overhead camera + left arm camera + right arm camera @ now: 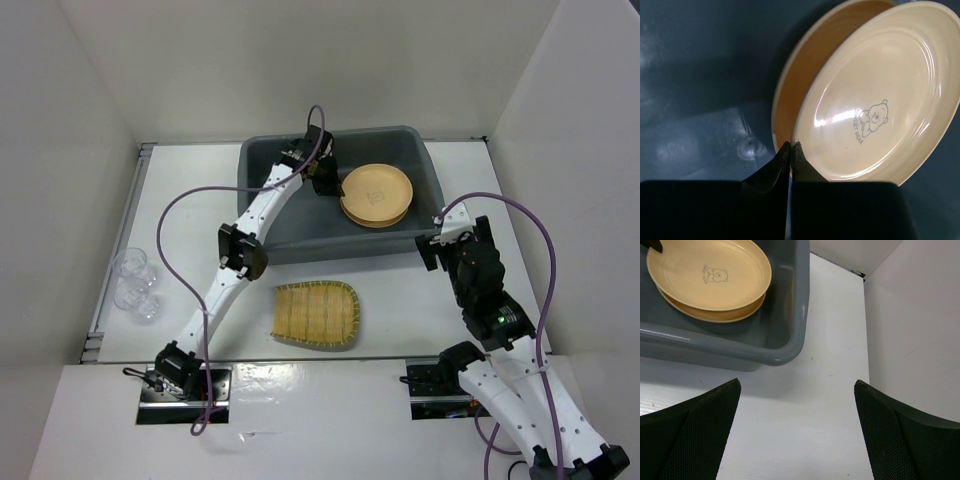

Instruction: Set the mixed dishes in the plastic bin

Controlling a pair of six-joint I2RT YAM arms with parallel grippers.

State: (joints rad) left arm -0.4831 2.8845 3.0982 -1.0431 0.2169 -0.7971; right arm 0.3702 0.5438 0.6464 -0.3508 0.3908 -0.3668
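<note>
Two tan-orange plates lie stacked inside the slate-grey bin point(262, 244). The top plate point(378, 190) has a bear print point(872, 117) and sits shifted a little on the lower plate point(792, 85). My left gripper point(324, 183) reaches into the bin at the plates' left edge. Its fingertips are closed on the top plate's rim in the left wrist view point(791, 144). My right gripper point(796, 385) is open and empty over the table by the bin's near right corner point(790, 347). The woven bamboo tray point(315, 313) lies on the table in front of the bin. Clear glass cups point(136, 283) stand at the far left.
White walls close in the table on the left, back and right. A metal rail point(112, 270) runs along the table's left edge beside the cups. The left arm's purple cable point(165, 225) loops over the table left of the bin.
</note>
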